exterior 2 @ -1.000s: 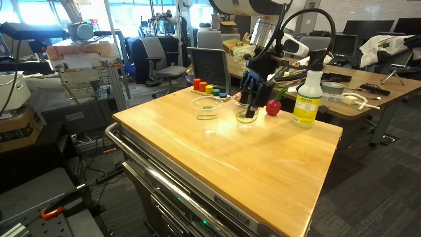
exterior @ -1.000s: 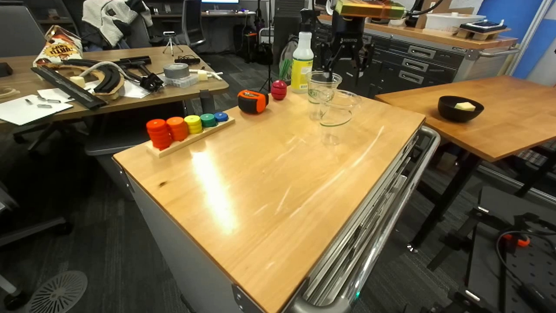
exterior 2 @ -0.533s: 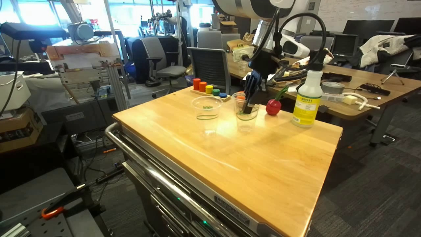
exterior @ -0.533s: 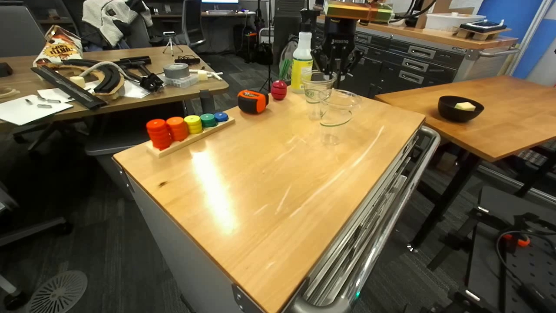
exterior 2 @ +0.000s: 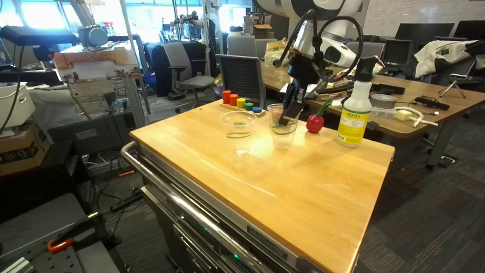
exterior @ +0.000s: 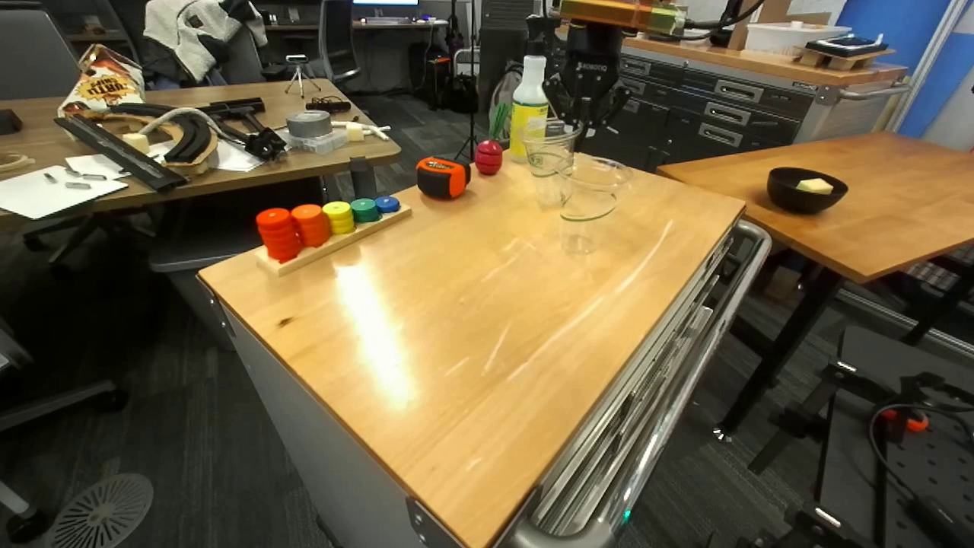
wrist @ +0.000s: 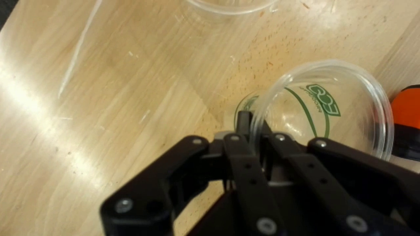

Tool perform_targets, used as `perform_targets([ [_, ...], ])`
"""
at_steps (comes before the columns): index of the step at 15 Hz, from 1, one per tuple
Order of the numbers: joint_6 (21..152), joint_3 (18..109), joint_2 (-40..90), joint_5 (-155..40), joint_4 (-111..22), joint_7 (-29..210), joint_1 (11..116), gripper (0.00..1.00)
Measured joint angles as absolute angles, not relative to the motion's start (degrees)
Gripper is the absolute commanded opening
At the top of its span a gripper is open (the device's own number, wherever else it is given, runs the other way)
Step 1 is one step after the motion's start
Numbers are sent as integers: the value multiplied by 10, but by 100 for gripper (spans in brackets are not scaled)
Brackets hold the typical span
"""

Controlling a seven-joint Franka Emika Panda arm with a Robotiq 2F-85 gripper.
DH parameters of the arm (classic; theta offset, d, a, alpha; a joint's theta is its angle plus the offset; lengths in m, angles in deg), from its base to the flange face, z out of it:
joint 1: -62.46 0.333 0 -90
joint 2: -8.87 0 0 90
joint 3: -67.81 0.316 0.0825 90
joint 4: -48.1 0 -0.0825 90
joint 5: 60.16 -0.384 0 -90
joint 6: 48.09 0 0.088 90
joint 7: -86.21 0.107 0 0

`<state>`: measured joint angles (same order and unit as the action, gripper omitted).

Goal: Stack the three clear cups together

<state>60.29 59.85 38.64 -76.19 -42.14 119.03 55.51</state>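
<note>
A clear cup with a green band leans slightly in my grasp in both exterior views [exterior: 544,164] [exterior 2: 283,141]. My gripper [wrist: 255,126] is shut on its side wall, with one finger inside the cup and one outside. In the wrist view the rim of this cup [wrist: 323,98] shows doubled lines; whether it is one cup or two nested ones I cannot tell. Another clear cup [exterior 2: 238,131] stands upright on the wooden top close by, and part of its rim [wrist: 229,11] enters the wrist view from above. Cup and hand hide much of the fingertips in an exterior view [exterior: 580,141].
Behind the held cup are a yellow-and-white spray bottle [exterior 2: 354,117], a red radish-shaped toy [exterior 2: 315,123] and an orange-black tape measure [exterior: 444,178]. Coloured discs on a wooden base [exterior: 327,228] line one edge. A metal handle [exterior 2: 182,204] runs along the cart's side.
The jaws have gone from open to shut on the cup wall. The held cup has shifted a little and now tilts. The other cup has stayed put.
</note>
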Motion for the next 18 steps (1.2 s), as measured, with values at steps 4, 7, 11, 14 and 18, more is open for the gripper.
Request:
perform_targets([
  [4,587,598,362,-835,-408,1199,536,1],
  [7,558,595,310,-838,-402,1205,531,1],
  [11,478,594,224,-822,-404,1211,532,1],
  [14,427,596,173,-812,-418,1208,536,1],
  [18,382,601,139,-808,-462,1181,542,1],
])
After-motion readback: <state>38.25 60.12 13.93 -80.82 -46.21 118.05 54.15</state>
